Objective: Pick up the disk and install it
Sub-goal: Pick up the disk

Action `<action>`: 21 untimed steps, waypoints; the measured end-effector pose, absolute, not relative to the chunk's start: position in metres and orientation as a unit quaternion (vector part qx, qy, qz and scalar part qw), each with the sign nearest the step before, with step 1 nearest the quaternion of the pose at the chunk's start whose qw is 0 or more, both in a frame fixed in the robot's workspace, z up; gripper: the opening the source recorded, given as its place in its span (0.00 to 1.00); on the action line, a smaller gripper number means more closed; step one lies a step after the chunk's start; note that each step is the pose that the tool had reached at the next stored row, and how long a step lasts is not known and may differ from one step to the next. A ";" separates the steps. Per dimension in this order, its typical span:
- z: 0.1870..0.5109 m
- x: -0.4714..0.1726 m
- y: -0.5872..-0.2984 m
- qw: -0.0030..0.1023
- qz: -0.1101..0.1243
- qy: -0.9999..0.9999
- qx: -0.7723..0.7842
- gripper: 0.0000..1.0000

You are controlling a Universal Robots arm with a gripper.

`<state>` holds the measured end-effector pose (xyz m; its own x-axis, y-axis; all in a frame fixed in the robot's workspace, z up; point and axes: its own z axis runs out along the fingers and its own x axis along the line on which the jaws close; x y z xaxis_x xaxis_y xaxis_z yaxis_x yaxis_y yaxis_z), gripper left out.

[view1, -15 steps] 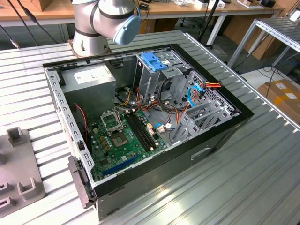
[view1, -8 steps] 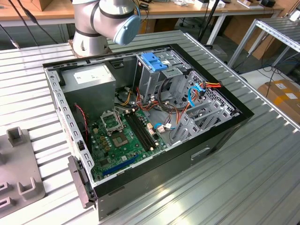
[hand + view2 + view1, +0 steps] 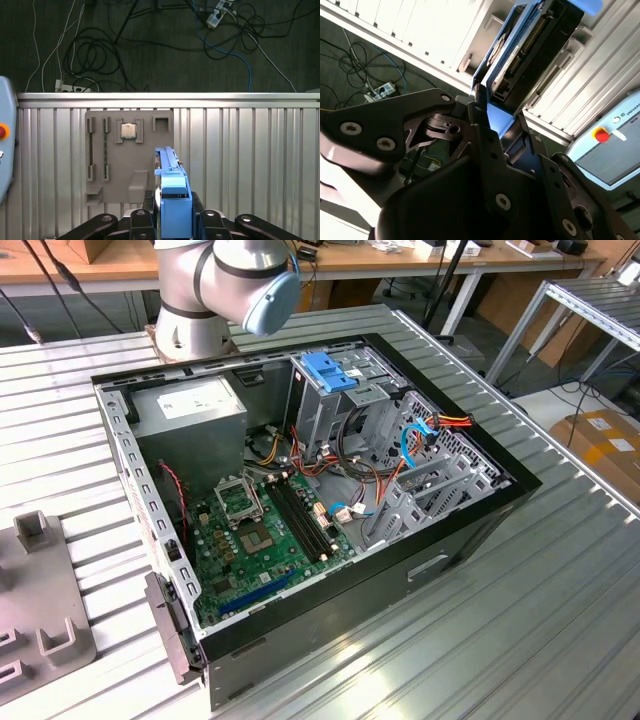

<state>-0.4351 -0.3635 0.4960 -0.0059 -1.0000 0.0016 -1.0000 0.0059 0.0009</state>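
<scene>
Ribbed metal table (image 3: pixel 560 640); in the first wrist view, dark floor with loose cables (image 3: pixel 95 55) beyond its edge. The open computer case (image 3: pixel 470 530) holds a motherboard (image 3: pixel 270 530) and a power supply (image 3: pixel 190 410) whose white label is too small to read. Grey fixture tray (image 3: pixel 107 165) carries a processor chip (image 3: pixel 129 131). Gripper (image 3: pixel 173 207) is closed tight on the disk (image 3: pixel 169 162), gripping its blue carrier, up over the tray's edge.

Disk (image 3: pixel 532 47), dark grey-black body w/ bright blue plastic carrier, stands on edge, clamped in gripper (image 3: pixel 500 120), up over edge of grey tray on ribbed metal tabletop (image 3: pixel 250 150).
</scene>
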 end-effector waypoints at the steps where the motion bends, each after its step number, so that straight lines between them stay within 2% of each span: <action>1: 0.496 -0.433 -0.364 0.001 0.000 -0.709 0.705 0.37; 21: 0.496 -0.393 -0.364 0.001 0.000 -0.709 0.705 0.37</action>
